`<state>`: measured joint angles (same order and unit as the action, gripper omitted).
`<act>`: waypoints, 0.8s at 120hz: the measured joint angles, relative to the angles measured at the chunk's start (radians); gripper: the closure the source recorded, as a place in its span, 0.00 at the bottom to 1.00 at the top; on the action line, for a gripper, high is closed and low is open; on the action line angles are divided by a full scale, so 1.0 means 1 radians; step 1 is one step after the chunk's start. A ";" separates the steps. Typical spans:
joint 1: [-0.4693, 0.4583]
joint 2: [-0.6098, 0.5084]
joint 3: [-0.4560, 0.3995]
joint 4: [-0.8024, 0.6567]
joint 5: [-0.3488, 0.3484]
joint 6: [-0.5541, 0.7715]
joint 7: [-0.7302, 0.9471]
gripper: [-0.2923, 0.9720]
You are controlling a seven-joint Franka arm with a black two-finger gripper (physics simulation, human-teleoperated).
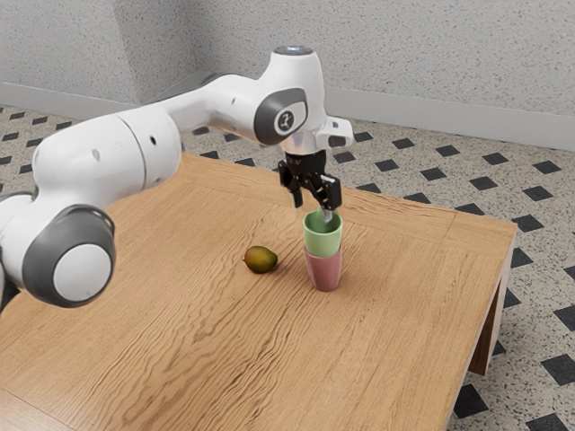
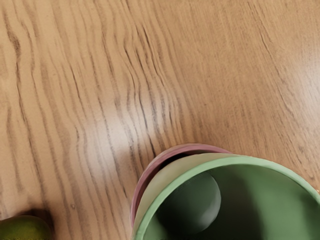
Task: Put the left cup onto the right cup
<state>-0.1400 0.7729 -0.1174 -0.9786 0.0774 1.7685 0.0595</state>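
**Green cup sits in the pink cup**

The table [image 1: 180, 359] is big, brown and made of wood with wavy lines. The white arm [image 1: 135, 153] comes in from the exterior view's left and bends down over the middle of it.

The green cup [image 1: 322, 238] is light green, smooth and round, with an open top. It stands up straight inside the pink cup [image 1: 323, 271], so only the upper part of the green one shows. In the wrist view the green cup [image 2: 260, 200] is right under the hand, you can look down into it, and the pink cup's [image 2: 165, 157] rim peeks out around it like a thin ring.

The black gripper [image 1: 325, 214] hangs right at the green cup's far rim. It is not holding the cup.

A small green-brown fruit [image 1: 260, 259] lies near the cups, on the exterior view's left of them, not touching.

The cups stand well away from every table edge. The nearest edge is on the exterior view's right. There is lots of bare wood [image 2: 100, 75] in front.
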 joint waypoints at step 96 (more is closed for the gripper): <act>-0.023 -0.253 0.017 -0.165 -0.002 -0.027 0.000 0.25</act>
<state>-0.1634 0.5199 -0.1000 -1.1439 0.0753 1.7417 0.0596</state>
